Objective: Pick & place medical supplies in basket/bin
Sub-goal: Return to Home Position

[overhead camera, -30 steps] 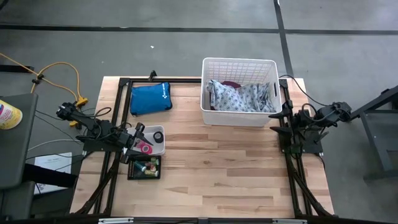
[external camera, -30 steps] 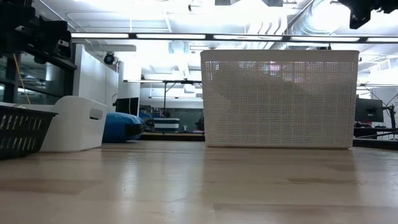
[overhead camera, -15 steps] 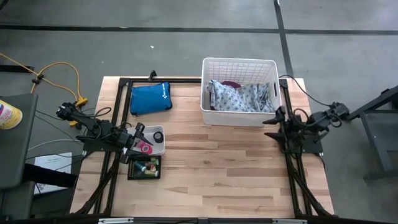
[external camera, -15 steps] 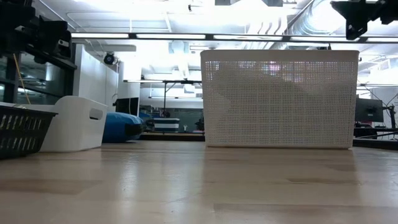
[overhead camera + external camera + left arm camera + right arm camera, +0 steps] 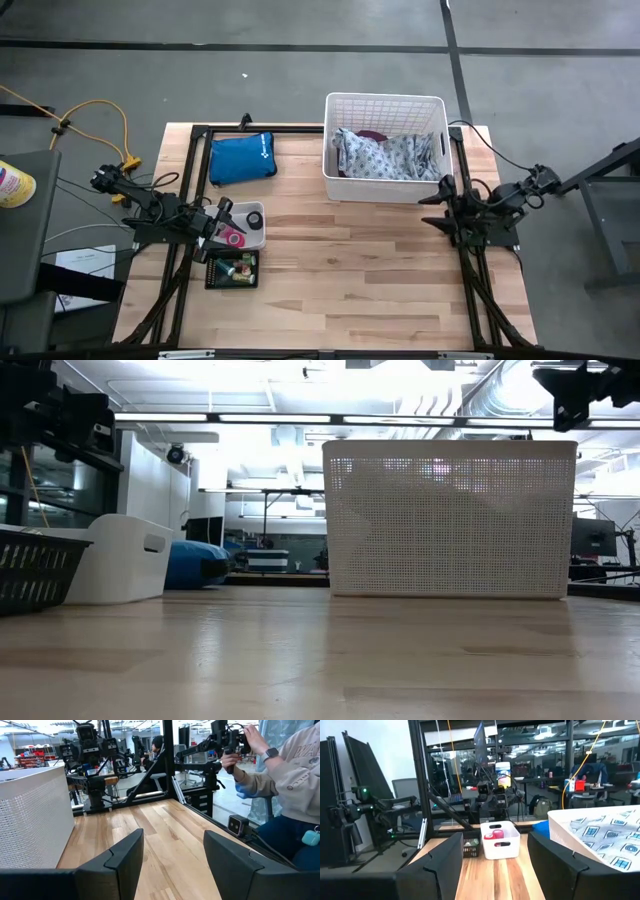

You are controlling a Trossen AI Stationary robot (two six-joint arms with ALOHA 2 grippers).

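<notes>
High view: grey-patterned gown (image 5: 385, 157) fills white basket (image 5: 385, 97); pink roll (image 5: 232, 238) in small tray (image 5: 263, 228), left.
Low view: basket wall hides contents.
Left gripper (image 5: 173, 834), right gripper (image 5: 495, 835): fingers apart, empty.

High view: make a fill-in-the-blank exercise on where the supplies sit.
The patterned cloth lies ____ the white basket. The pouch left of the basket is ____. The pink roll sits in the small ____ tray.
Missing words: inside; blue; white.
</notes>
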